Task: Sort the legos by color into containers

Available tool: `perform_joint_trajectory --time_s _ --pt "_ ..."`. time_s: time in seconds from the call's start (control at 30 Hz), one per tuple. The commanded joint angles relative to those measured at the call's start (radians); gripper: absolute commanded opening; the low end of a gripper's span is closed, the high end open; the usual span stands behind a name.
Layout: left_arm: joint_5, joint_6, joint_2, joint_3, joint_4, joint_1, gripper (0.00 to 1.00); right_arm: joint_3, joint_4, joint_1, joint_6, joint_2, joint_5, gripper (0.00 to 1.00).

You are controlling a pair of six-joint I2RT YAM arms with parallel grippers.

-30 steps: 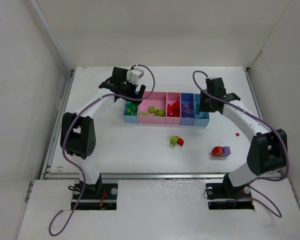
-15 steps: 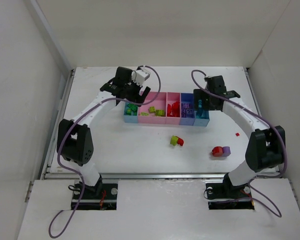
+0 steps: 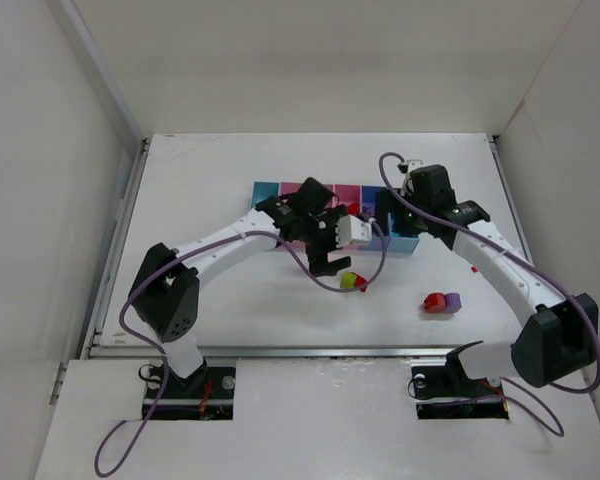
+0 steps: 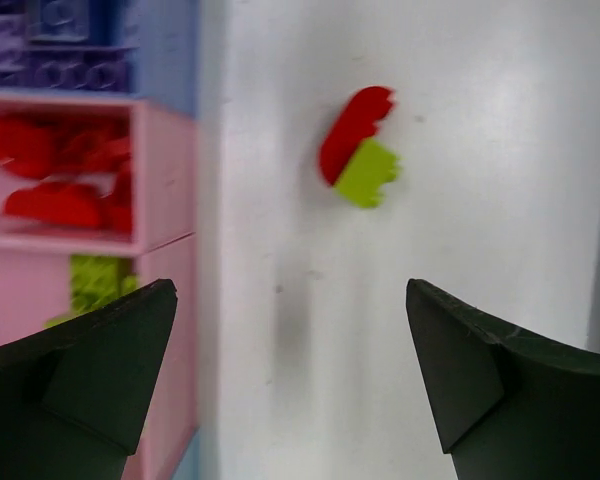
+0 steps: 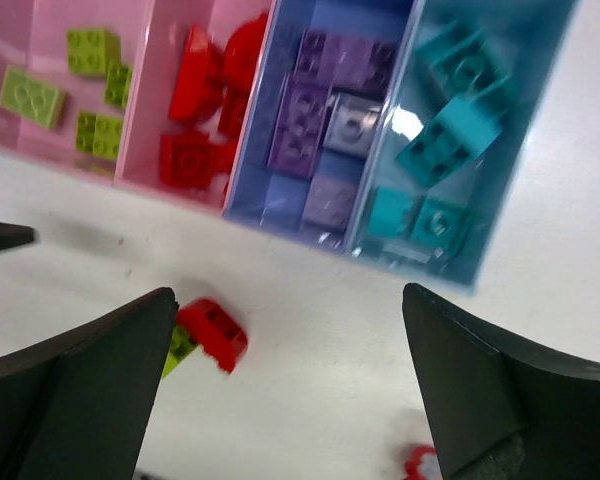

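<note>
The containers form a joined row of trays at mid table, partly hidden by both arms. In the right wrist view they hold yellow-green legos, red legos, purple legos and teal legos. A red and yellow-green lego pair lies on the table in front of the row. My left gripper hangs open just left of that pair, with nothing between its fingers. My right gripper is open and empty over the front edge of the right-hand trays.
A red and purple lego pair lies on the table to the front right. A tiny red piece sits near the right forearm. White walls close in the table on three sides.
My left arm has swung from above the left-end trays to the table in front of the row. The right gripper has opened and shifted slightly left and nearer.
</note>
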Motion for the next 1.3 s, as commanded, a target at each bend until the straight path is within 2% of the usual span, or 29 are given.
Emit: perform_joint_trajectory --time_s 0.0,0.07,0.2,0.23,0.27,0.37,0.53,0.7,0.9,1.0,1.13,1.27 --pt "0.042 0.051 0.000 -0.025 -0.024 -0.057 0.99 -0.039 -0.035 0.068 0.107 -0.029 -0.005 1.00" --pt "0.042 0.015 0.000 -0.025 -0.012 -0.096 0.99 -0.065 -0.084 0.086 0.144 -0.038 0.026 1.00" --pt "0.042 -0.112 0.035 -0.016 0.013 -0.178 0.99 -0.148 -0.072 0.086 0.170 -0.116 0.026 1.00" --pt "-0.003 -0.153 0.057 -0.007 0.042 -0.205 0.99 -0.148 -0.072 0.086 0.170 -0.127 0.026 1.00" --pt "-0.032 -0.258 0.074 0.010 0.042 -0.216 0.99 -0.160 -0.072 0.086 0.170 -0.138 0.026 1.00" --pt "-0.122 -0.468 0.169 0.066 0.027 -0.225 0.99 -0.169 -0.082 0.086 0.170 -0.176 0.048 1.00" --pt "-0.210 -0.618 0.264 0.085 -0.009 -0.225 0.99 -0.189 -0.101 0.086 0.190 -0.261 0.093 1.00" --pt "-0.326 -0.650 0.279 0.076 0.031 -0.225 0.99 -0.217 -0.110 0.086 0.201 -0.347 0.106 1.00" --pt "-0.370 -0.650 0.267 0.042 0.022 -0.225 0.90 -0.217 -0.159 0.086 0.221 -0.365 0.188 1.00" --pt "-0.386 -0.641 0.206 -0.005 0.024 -0.225 0.89 -0.203 -0.170 0.074 0.232 -0.365 0.228 1.00" --pt "-0.386 -0.620 0.051 -0.093 0.119 -0.225 0.92 -0.162 -0.159 0.053 0.218 -0.344 0.218 1.00" --pt "-0.368 -0.608 -0.061 -0.143 0.154 -0.186 0.92 -0.137 -0.159 0.033 0.184 -0.304 0.238 1.00"
